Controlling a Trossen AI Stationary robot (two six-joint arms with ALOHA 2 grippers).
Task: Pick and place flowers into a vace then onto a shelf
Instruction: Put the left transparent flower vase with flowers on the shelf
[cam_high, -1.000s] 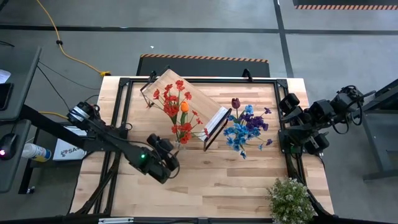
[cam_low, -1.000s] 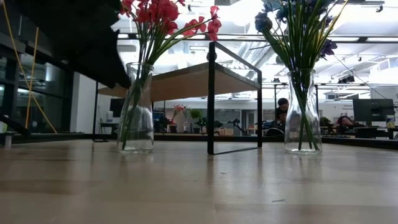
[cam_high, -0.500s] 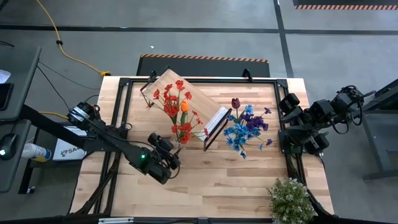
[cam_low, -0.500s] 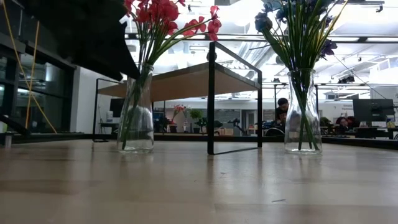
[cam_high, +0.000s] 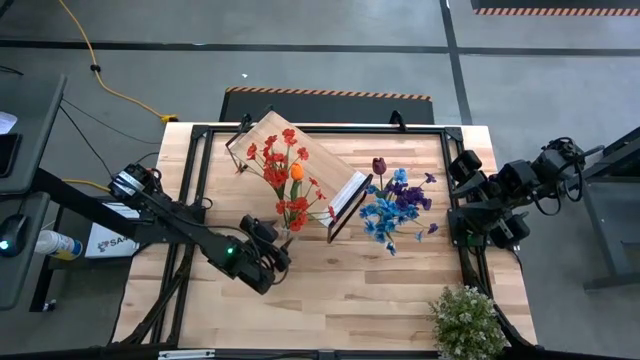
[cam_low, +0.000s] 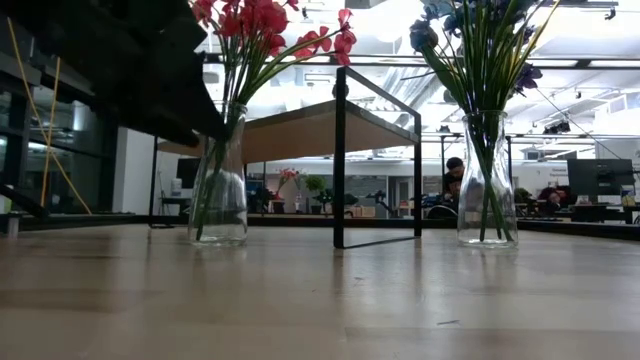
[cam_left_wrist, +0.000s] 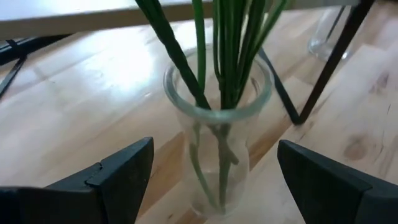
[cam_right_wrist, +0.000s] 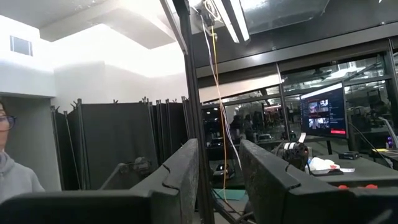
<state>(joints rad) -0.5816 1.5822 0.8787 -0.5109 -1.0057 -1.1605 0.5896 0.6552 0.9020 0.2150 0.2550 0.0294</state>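
My left gripper (cam_left_wrist: 211, 180) is spread wide, fingers flanking the glass vase (cam_left_wrist: 217, 140) of red flowers (cam_high: 283, 172), which stands dead ahead at centre frame in the left wrist view, green stems rising straight up. In the high view that vase sits just left of centre, beside the shelf (cam_high: 300, 170) slanting up-left. My right gripper (cam_right_wrist: 219, 180) waits at the right edge, narrow and empty, so left is nearer.
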